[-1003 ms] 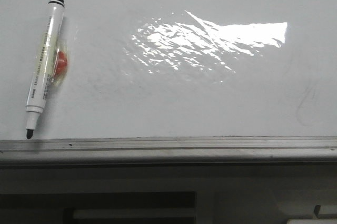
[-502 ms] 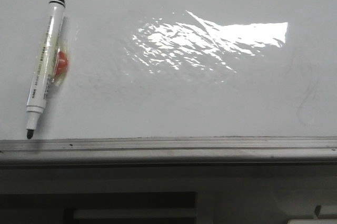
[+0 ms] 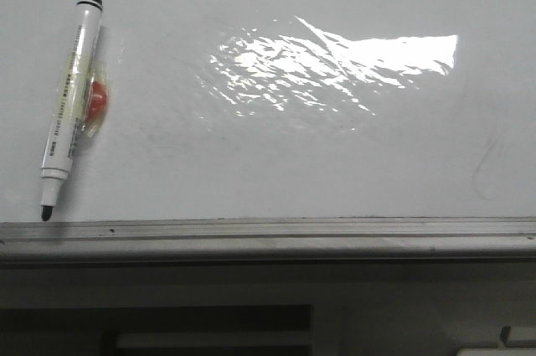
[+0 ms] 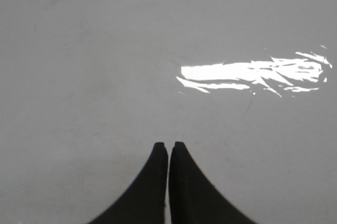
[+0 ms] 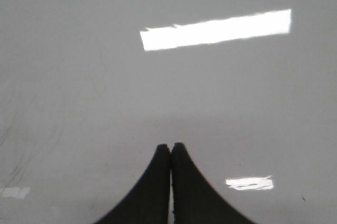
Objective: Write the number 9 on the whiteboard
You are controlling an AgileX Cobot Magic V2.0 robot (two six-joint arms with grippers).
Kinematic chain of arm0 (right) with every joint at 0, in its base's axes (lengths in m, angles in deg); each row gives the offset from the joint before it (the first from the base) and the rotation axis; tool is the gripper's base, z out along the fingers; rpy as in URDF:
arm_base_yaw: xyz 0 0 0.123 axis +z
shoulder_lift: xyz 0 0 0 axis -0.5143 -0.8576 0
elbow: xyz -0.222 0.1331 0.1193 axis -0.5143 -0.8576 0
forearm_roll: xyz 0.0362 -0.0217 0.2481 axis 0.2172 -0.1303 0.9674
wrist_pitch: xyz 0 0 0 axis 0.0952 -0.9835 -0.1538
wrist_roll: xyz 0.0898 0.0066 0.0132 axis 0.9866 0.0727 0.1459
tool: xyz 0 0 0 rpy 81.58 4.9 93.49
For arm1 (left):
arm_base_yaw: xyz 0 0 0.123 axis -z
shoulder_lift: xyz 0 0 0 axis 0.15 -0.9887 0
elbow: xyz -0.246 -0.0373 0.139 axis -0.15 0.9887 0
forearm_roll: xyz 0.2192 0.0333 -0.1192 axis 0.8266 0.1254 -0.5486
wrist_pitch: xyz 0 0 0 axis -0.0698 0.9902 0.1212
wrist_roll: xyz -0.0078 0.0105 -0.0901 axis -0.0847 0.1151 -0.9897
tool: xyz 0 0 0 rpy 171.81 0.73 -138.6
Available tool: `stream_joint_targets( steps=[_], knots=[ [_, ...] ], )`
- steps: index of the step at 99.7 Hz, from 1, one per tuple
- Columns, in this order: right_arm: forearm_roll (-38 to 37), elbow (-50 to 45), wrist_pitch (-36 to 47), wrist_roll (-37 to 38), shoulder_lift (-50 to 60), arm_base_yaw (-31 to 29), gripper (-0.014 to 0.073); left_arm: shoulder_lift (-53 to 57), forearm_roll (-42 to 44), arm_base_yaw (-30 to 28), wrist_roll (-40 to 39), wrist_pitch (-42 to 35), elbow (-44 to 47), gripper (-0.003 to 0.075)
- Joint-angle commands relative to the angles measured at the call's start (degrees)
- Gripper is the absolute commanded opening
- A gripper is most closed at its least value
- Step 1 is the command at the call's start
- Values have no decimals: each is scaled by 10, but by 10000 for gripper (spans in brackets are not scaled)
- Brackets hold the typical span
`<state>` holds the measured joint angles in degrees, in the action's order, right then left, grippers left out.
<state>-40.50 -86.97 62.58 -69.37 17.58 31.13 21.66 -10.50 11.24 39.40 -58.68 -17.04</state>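
Plainly, no number 9 is on the whiteboard (image 3: 276,163) yet. Its black marker (image 3: 72,105) lies at the left side, long axis nearly vertical, tip toward the edge rail (image 3: 268,229), probably nearer the left gripper (image 4: 168,145). Both that and the right gripper (image 5: 171,146) have jaws pressed together, empty.

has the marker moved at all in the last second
No. In the front view the marker lies at the same slant, its tip just above the whiteboard's grey edge rail, as before.
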Motion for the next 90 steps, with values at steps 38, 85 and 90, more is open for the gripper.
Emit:
stream_joint_targets(
  steps=[38,85,90],
  knots=[
    [6,144,-110,-4,-152,-4,-61,-70,-19,-3,0,49,-133,-20],
    [17,139,-68,-4,-162,-1,-61,-76,-89,-3,-4,-16,-112,357],
    [17,137,-63,-4,-162,-1,-61,-76,-106,-3,-4,-15,-109,358]
  ],
)
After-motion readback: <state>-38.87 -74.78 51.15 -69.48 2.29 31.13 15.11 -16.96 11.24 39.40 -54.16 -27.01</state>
